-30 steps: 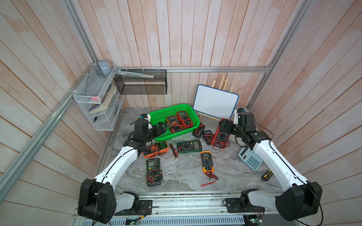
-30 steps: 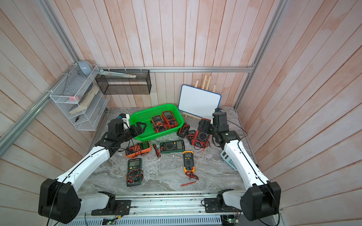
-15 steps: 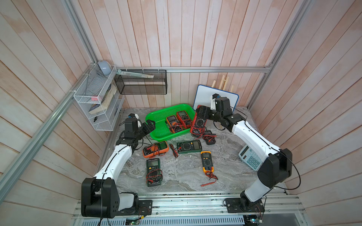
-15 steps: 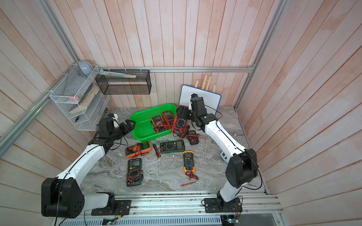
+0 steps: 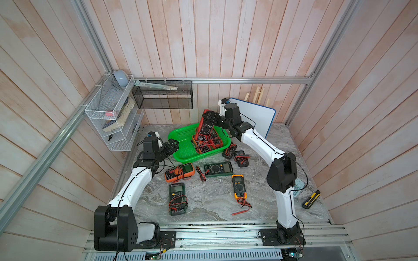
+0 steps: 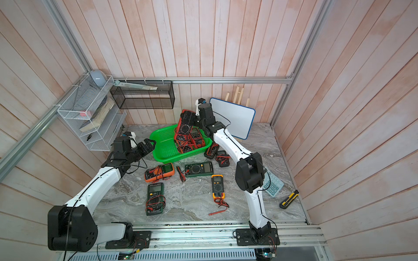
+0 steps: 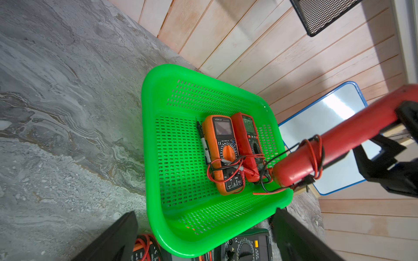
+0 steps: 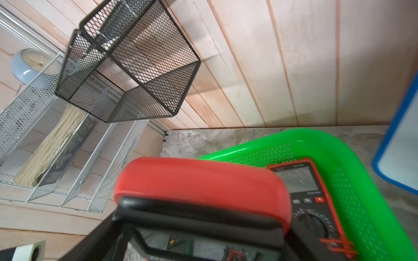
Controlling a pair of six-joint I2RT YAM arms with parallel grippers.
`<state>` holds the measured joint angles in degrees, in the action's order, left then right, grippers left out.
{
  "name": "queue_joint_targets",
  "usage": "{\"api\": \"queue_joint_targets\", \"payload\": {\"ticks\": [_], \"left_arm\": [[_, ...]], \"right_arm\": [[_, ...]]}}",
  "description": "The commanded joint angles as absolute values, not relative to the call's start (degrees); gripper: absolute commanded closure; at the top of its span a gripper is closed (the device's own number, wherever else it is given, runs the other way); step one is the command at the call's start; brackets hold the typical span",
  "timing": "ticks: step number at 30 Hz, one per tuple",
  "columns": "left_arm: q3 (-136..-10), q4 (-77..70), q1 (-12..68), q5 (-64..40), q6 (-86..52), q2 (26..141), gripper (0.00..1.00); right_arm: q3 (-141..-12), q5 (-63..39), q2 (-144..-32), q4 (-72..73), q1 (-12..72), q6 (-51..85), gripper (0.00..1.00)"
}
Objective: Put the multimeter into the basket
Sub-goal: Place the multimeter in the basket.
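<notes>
Top views: the right gripper (image 5: pixel 209 118) clamps the upper end of a red-cased rectangular multimeter (image 5: pixel 204 131). It hangs tilted below the jaws, over the bright green perforated plastic basket (image 5: pixel 181 156). The left gripper (image 6: pixel 148 145) stands wide and empty, just beside the basket rim.

Left wrist: the basket's near rim lies ahead of the spread jaws.

Right wrist: the red casing fills the jaws.

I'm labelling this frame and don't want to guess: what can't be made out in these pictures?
- Fingertips of the right gripper: in the right wrist view, hidden behind the blurred held red multimeter.
- Whether that meter's lower end touches the basket: in both top views the meter itself covers it, and the left wrist view leaves it unclear.
- Display of the green multimeter: too small to read in both top views.
</notes>
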<state>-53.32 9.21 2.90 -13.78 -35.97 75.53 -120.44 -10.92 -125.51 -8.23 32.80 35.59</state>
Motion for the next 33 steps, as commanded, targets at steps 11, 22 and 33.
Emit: {"api": "queue_joint_targets", "payload": {"ticks": [11,22,33], "left_arm": [[-51.3,8.8,2.5,-13.4,-35.2,73.9,0.0],[-50.9,8.1,2.5,-13.7,-35.7,74.1,0.0],[-51.1,7.9,2.5,-13.9,-36.4,74.1,0.0]], "right_arm": [[-133.7,-11.1,-139.0,-6.8,39.3,23.7,0.8],[-137.6,-11.1,-146.0,-14.4,42.4,16.3,0.71],[-139.5,-9.2,-151.1,-15.1,44.1,15.6,0.02]]}}
